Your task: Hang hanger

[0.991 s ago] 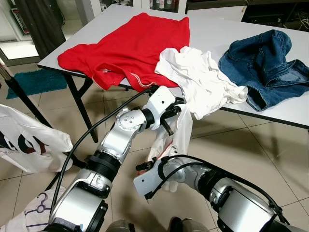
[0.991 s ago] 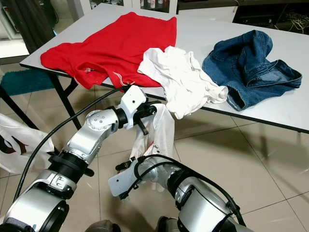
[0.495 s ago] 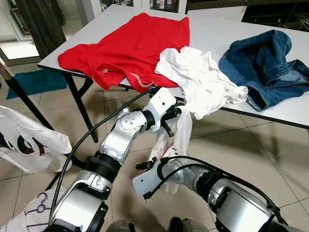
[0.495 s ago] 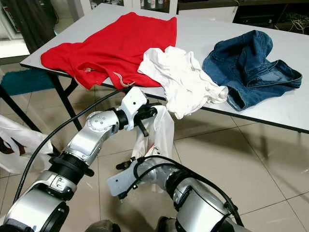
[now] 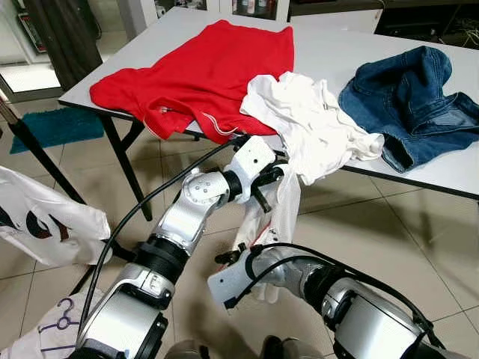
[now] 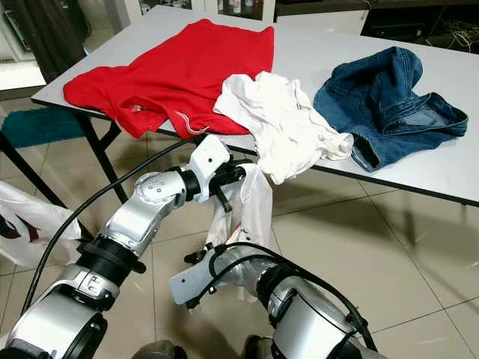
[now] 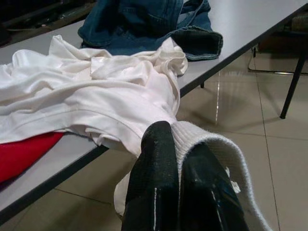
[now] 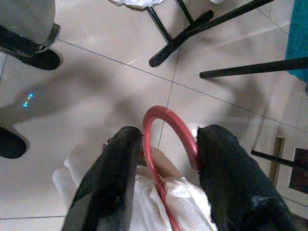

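My left hand (image 7: 180,192) is pinched shut on the ribbed edge of a white garment (image 5: 275,213), holding it just below the desk (image 5: 352,56) edge so it hangs free of the floor. Lower down, under that desk edge, my right hand (image 8: 166,159) grips the red hanger (image 8: 168,139), its hook between my fingers and its lower part inside the cloth. Holding both keeps the garment on the hanger, I judge, before hanging.
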Available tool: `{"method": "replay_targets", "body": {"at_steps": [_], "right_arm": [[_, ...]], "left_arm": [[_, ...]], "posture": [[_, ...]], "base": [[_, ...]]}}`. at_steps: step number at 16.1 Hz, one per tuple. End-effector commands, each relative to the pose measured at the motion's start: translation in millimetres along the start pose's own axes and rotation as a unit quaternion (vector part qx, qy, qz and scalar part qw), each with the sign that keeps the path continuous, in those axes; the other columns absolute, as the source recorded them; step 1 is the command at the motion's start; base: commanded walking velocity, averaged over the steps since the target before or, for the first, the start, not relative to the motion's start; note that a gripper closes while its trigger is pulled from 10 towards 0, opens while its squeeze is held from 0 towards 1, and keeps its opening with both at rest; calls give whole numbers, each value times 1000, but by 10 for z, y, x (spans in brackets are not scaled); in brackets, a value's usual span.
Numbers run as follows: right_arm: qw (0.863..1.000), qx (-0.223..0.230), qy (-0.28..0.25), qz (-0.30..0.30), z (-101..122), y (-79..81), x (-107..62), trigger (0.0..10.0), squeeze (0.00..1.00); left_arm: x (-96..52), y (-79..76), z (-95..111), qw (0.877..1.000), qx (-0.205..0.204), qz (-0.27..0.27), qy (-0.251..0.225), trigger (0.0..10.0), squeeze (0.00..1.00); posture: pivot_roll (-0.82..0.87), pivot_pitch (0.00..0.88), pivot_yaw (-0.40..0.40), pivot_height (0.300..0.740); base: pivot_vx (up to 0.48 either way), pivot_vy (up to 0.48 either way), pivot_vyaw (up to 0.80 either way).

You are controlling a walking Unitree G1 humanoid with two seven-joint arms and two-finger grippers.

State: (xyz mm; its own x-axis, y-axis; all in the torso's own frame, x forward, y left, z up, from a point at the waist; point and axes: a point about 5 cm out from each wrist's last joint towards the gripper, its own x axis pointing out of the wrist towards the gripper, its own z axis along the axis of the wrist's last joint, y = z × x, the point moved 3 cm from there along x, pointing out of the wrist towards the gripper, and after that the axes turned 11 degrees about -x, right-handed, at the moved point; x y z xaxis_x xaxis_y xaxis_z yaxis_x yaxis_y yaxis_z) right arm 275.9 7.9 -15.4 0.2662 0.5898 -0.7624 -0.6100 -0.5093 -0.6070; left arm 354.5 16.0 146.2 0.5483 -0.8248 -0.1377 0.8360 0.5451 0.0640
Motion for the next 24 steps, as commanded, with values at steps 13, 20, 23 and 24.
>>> {"method": "replay_targets", "body": {"at_steps": [13,20,23,24], "right_arm": [[1000,0,2,16,-12,118,10,0,349],[997,46,-40,-39,-52,-75,-109,0,353],[986,97,-116,-75,-5,-162,-243,0,357],[980,112,-136,-93,-22,-194,-311,0,365]], "left_arm": [[12,-61,35,1000,11,-11,-3,10000,0],[-108,49,-75,1000,-7,27,-4,10000,0],[-276,209,-204,998,-17,67,5,10000,0],[-356,285,-235,996,-23,86,5,10000,0]], "posture": [[102,41,7,740],[94,39,11,740],[89,40,10,740],[86,41,7,740]], "base": [[0,0,0],[0,0,0],[0,0,0],[0,0,0]]}}
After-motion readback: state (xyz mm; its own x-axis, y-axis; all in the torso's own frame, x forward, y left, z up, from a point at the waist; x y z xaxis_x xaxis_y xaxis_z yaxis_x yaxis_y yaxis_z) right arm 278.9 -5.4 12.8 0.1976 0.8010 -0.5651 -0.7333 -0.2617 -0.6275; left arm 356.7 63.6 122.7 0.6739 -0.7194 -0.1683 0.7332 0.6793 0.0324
